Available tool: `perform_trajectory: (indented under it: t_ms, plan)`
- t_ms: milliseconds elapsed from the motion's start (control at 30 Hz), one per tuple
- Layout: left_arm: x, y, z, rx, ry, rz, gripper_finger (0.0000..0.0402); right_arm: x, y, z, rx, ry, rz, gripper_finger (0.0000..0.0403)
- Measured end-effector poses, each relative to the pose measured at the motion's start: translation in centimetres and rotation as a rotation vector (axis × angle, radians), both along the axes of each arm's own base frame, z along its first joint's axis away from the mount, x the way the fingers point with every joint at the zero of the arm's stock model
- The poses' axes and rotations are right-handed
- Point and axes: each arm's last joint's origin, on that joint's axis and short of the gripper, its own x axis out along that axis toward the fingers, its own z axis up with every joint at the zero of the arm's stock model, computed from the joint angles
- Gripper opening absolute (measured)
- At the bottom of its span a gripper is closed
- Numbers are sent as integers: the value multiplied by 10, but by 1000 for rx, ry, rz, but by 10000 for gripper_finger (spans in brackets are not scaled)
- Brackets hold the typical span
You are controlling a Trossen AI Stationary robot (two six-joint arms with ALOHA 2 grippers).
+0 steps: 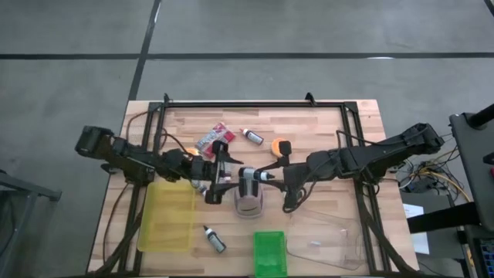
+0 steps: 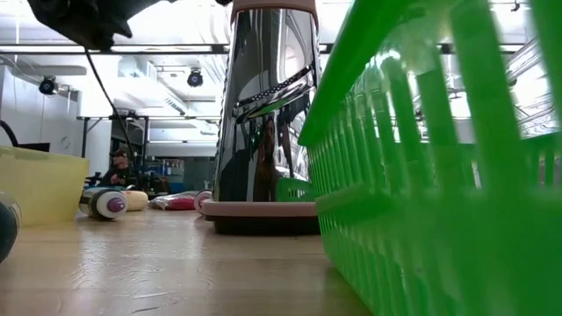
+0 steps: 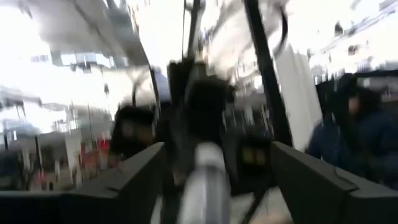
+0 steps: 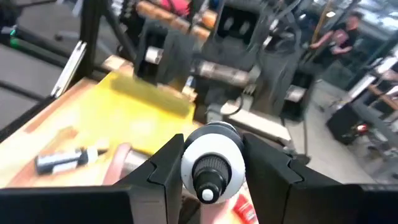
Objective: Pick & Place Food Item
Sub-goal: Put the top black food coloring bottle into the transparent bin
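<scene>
A: Right gripper [image 4: 210, 171] is clamped on a small bottle [image 4: 210, 163], cap toward the wrist camera, right over the steel grater [image 1: 248, 202].

B: Left gripper [image 1: 218, 184]?

A: Directly opposite, wide open either side of the same bottle.

B: Handling?

A: Light, rigid, smooth and round, I'd say; hold the body, not the cap. Both arms reach in high and level over the surface [image 1: 324, 123].

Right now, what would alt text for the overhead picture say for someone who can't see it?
Two dark robot arms meet over a wooden table, their grippers either side of a small bottle above a metal grater. A yellow tray and green basket sit nearby.
</scene>
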Motion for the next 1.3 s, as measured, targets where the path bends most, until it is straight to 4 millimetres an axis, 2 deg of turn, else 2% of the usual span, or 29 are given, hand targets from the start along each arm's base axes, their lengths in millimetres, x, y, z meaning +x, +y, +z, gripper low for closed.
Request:
perform_trajectory:
  t_ms: [133,367,567,733,933,1167,1300]
  plan:
    - [-16,2,20,1,7,-1,327,-3,3,2,-26,-2,-36,128]
    - [-45,8,36,5,82,33,319,-16,7,17,-53,44,-112,127]
    - [-60,14,24,-22,226,135,317,-28,15,26,-31,144,-164,127]
    - [-66,15,7,-55,369,134,316,-44,22,23,-8,268,-229,127]
    - [-73,10,-7,-54,411,110,316,-61,33,21,74,366,-247,127]
    - [-76,9,-14,-42,439,135,316,-78,44,15,189,491,-257,127]
    - [-76,8,-16,-42,455,135,315,-81,55,9,254,530,-239,127]
